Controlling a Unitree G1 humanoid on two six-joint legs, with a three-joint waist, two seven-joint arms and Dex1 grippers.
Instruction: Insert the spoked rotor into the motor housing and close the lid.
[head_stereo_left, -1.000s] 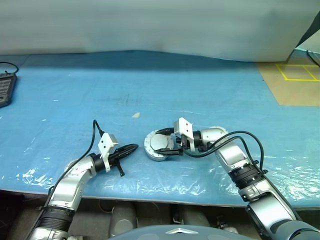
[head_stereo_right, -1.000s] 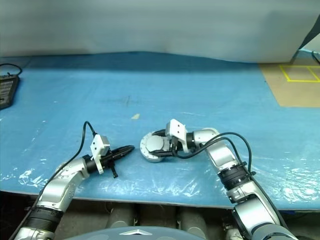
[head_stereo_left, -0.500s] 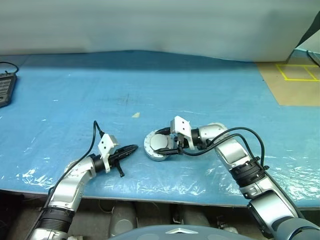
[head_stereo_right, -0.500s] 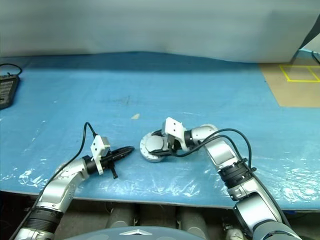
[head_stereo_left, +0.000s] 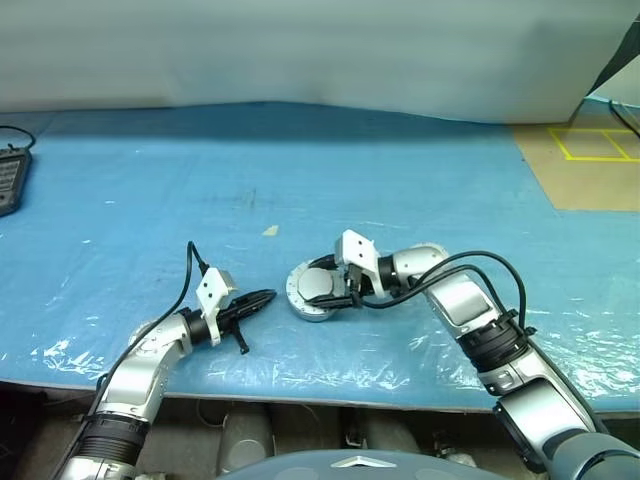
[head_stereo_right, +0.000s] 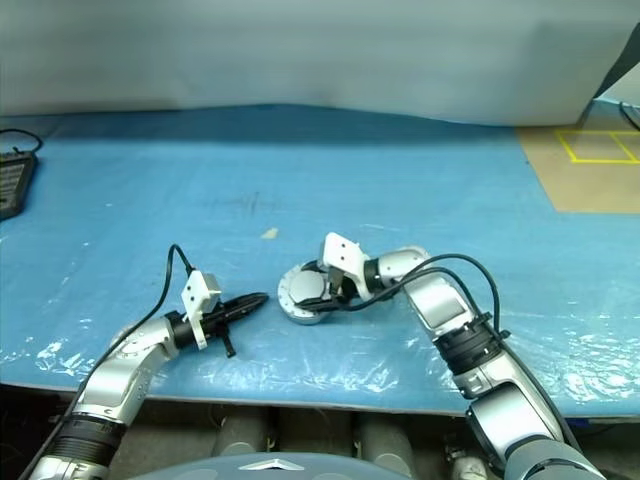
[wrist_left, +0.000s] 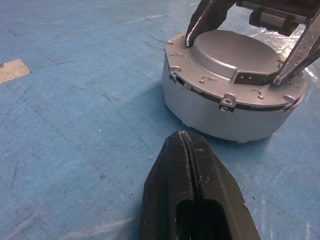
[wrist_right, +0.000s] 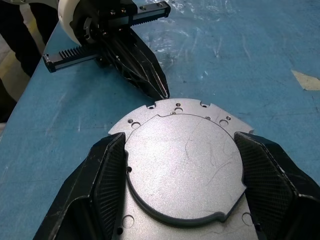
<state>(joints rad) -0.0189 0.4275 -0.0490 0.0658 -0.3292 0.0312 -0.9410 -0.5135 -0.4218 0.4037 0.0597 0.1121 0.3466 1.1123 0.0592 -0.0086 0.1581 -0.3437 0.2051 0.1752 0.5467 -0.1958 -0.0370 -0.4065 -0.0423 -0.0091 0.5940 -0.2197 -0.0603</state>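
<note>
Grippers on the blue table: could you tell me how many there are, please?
2: the right gripper straddles the lid; the left gripper, shut, lies beside the motor housing.

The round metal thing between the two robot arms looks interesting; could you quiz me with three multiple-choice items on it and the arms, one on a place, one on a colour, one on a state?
1. Where is the motor housing?
A. On the blue table
B. On the brown floor patch
C. Lifted in the air

2. What colour is the lid on top of it?
A. Copper-orange
B. Silvery-grey
C. Black

3. How do the fingers of the left gripper stand?
A. Spread wide around the lid
B. Pressed together, holding nothing
C. Clamped on a cable

Answers:
1 A: it stands on the blue table, between the two arms.
2 B: the left wrist view shows a plain grey disc capping the housing.
3 B: the two black fingers meet along one seam, short of the housing; it is the right gripper whose fingers flank the lid.
</note>
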